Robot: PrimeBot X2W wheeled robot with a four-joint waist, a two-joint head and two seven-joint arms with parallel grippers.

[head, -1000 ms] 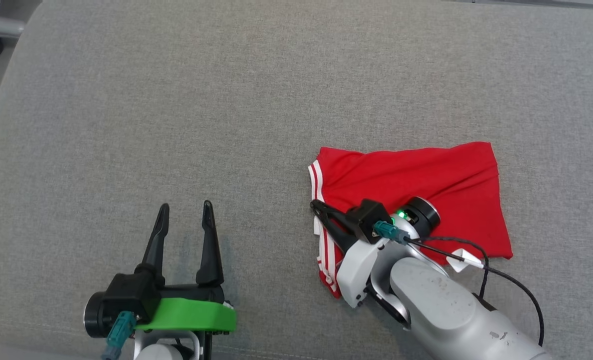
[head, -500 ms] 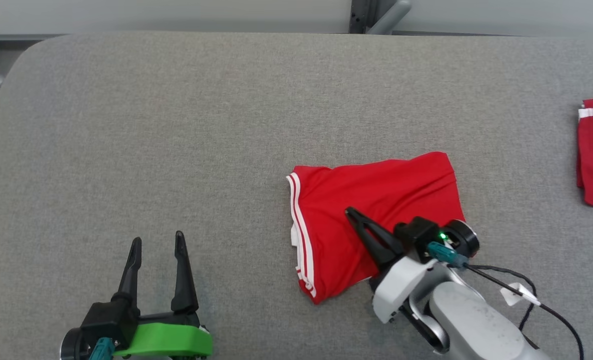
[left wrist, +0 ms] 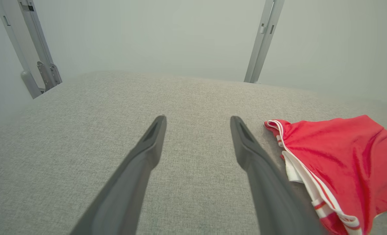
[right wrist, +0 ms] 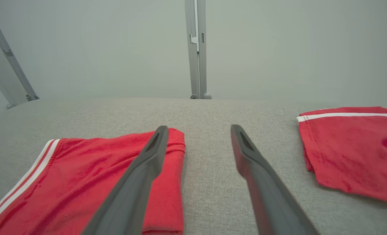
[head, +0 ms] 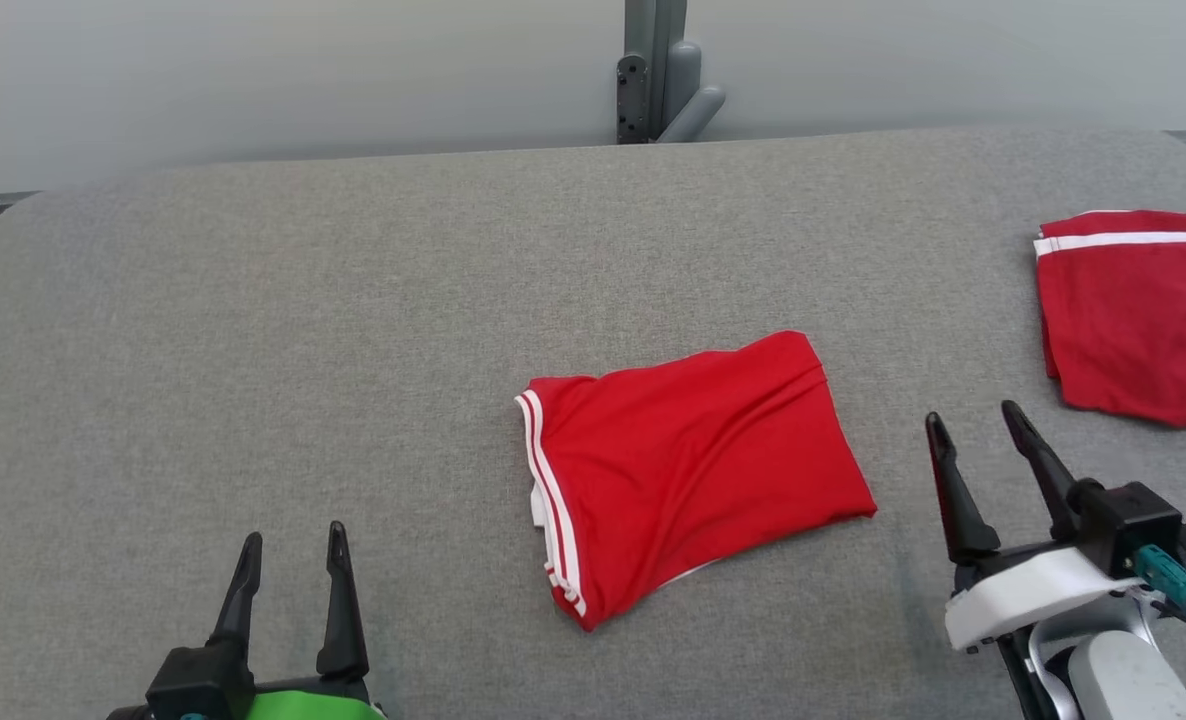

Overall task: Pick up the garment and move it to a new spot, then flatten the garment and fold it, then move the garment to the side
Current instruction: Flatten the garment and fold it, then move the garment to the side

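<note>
Here, head view, garment: the folded red garment [head: 688, 470], white stripes down its left edge, lies flat near the middle of the grey padded table [head: 353, 330].
Head view, left gripper: the left gripper [head: 293, 534] sits at the lower left, fingers spread and empty, well apart from the garment.
Head view, right gripper: the right gripper [head: 971, 414] stands just right of the garment, fingers parted with nothing between them.
Head view, far right: a second red garment [head: 1138, 320] lies by the table's right edge, well apart from the first.
Left wrist view, fingers: wide apart over bare table, with the garment's striped edge to their right.
Right wrist view, fingers: spread and empty. The left one crosses in front of the garment's corner, the second red garment lies off to the right, and a grey post [right wrist: 196, 49] rises behind the table.
</note>
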